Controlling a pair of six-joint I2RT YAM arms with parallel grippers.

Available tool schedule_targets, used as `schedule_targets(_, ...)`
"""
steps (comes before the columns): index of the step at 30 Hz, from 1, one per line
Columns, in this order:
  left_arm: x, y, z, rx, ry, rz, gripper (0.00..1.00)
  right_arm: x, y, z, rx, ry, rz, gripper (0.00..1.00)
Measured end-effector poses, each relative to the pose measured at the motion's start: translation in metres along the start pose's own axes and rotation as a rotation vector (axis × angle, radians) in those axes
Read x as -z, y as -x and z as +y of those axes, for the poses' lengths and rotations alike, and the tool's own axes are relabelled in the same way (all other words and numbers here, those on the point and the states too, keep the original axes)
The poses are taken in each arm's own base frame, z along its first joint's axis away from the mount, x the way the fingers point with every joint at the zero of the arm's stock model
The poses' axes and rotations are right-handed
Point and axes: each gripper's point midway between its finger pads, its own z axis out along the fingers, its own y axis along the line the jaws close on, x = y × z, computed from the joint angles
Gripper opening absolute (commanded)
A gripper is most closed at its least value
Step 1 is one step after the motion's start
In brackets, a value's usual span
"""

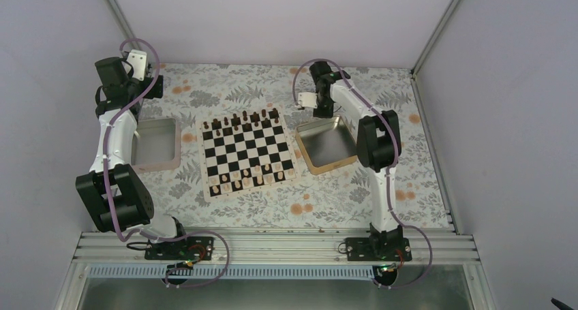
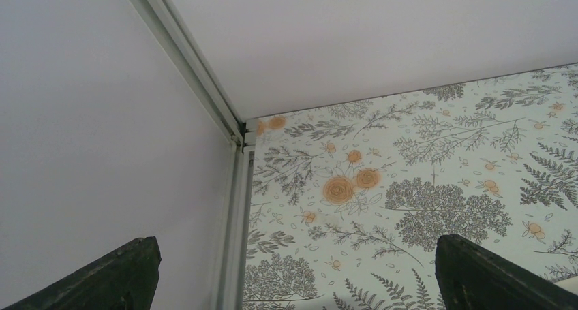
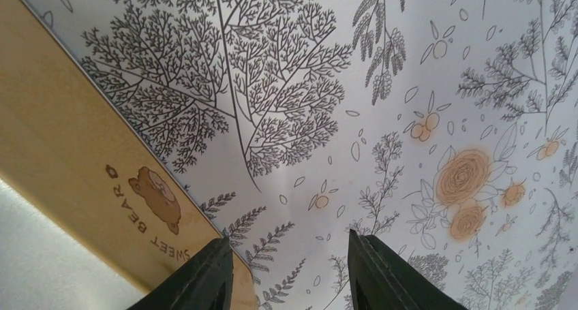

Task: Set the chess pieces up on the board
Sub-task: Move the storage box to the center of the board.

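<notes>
Chess pieces (image 1: 251,180): where do they stand?
Inspector: On the board (image 1: 249,150), along its 6 o'clock edge. Dark pieces (image 1: 242,121) line its 12 o'clock edge.
Operator: And the grippers?
Inspector: Your left gripper (image 2: 294,240) hangs at the board's 10 o'clock, fingers spread wide, gripping nothing. Your right gripper (image 3: 289,237), at 2 o'clock beside the gold tray (image 3: 82,153) rim, is parted, gripping nothing.

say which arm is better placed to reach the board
Right, likely: the right gripper hangs open just off the board's far right corner; the left gripper is away in the table's far left corner.
</notes>
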Motion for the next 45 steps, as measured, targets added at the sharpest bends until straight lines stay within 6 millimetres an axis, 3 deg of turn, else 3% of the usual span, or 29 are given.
schedule_targets(6, 0.0, 0.0, 0.0, 0.0, 0.0, 0.0, 1.0, -0.002, -0.017, 0.012, -0.017, 0.027, 0.041, 0.44)
schedule_targets(12, 0.0, 0.0, 0.0, 0.0, 0.0, 0.001, 1.0, -0.006, -0.052, 0.031, -0.069, 0.082, 0.106, 0.43)
schedule_targets(19, -0.002, -0.003, -0.001, 0.002, -0.003, 0.009, 1.0, 0.011, -0.097, 0.058, -0.161, 0.12, 0.176, 0.43)
schedule_targets(28, -0.004, -0.008, -0.002, 0.005, -0.007, 0.029, 1.0, 0.04, -0.13, 0.102, -0.243, 0.132, 0.215, 0.45)
schedule_targets(32, -0.008, -0.011, -0.002, 0.007, -0.01, 0.041, 1.0, 0.063, -0.125, 0.086, -0.265, 0.029, 0.163, 0.45)
schedule_targets(37, -0.008, -0.012, -0.001, 0.008, -0.006, 0.046, 1.0, 0.094, -0.105, 0.069, -0.267, -0.046, 0.072, 0.45)
schedule_targets(40, -0.008, -0.012, 0.0, 0.007, -0.002, 0.047, 1.0, 0.097, -0.084, 0.077, -0.244, -0.004, 0.019, 0.45)
schedule_targets(45, -0.008, -0.012, 0.0, 0.007, 0.002, 0.048, 1.0, 0.098, -0.046, 0.109, -0.185, 0.117, -0.076, 0.43)
